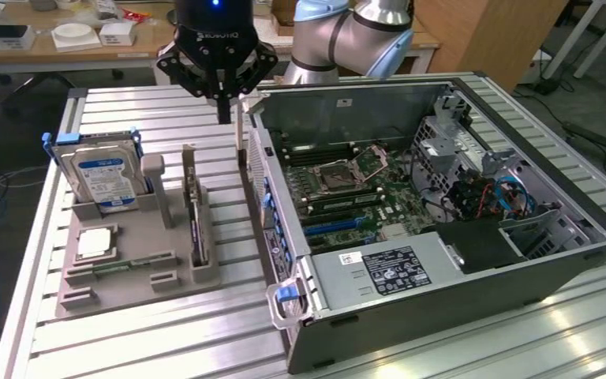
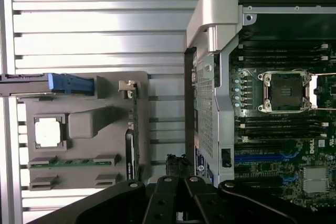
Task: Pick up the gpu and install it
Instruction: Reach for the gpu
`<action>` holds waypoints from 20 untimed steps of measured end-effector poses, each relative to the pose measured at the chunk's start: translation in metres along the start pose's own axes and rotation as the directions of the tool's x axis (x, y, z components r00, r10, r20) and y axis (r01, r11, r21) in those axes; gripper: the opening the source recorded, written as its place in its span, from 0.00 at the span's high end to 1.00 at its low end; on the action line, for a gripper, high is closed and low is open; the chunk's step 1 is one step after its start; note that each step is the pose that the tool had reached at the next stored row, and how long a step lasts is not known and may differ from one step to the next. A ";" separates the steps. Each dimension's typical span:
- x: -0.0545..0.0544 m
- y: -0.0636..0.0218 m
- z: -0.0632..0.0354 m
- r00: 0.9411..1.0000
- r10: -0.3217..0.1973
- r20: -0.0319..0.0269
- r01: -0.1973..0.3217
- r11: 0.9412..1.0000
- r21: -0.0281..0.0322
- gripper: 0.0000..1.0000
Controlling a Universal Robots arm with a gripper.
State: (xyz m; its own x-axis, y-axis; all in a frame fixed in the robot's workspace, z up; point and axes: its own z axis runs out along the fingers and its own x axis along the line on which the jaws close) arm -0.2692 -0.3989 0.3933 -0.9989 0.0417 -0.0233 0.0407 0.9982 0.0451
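Grey plastic holder (image 1: 124, 272) on the bench (image 1: 145, 106) keeps the gpu (image 1: 195, 213) standing on its edge, not yet taken. The fingers (image 1: 222, 106) are pressed together, apparently empty, and hang over the gap between the holder and the open computer case (image 1: 555, 268). Closed like this, they could not receive the card and would strike its upper edge. The case wall just beside is a second danger, and a thin card may tilt or jam in its slot. "ROBOTIQ" is readable above the fingers and "DELL" on the motherboard (image 2: 262, 145). The text on the hard drive (image 1: 103, 174) label is too small to read.
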 end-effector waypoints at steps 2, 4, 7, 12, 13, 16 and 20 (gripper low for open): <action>0.004 -0.0001 -0.0001 1.000 0.000 0.000 0.000 1.000 0.000 0.90; 0.007 -0.0003 -0.0002 1.000 0.000 0.000 0.000 1.000 0.000 0.90; 0.012 -0.0005 -0.0003 1.000 0.000 0.000 0.000 1.000 0.000 0.90; 0.021 -0.0009 -0.0005 1.000 0.000 0.000 0.000 1.000 0.000 0.90; 0.023 -0.0009 -0.0006 1.000 0.000 0.000 0.000 1.000 0.000 0.90; 0.028 -0.0011 -0.0007 1.000 0.000 0.000 0.000 1.000 0.000 0.90; 0.035 -0.0014 -0.0009 1.000 0.000 0.000 0.000 1.000 0.000 0.90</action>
State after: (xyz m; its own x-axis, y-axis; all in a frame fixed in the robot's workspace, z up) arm -0.3046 -0.3989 0.3932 -0.9989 0.0418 -0.0233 0.0408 0.9982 0.0451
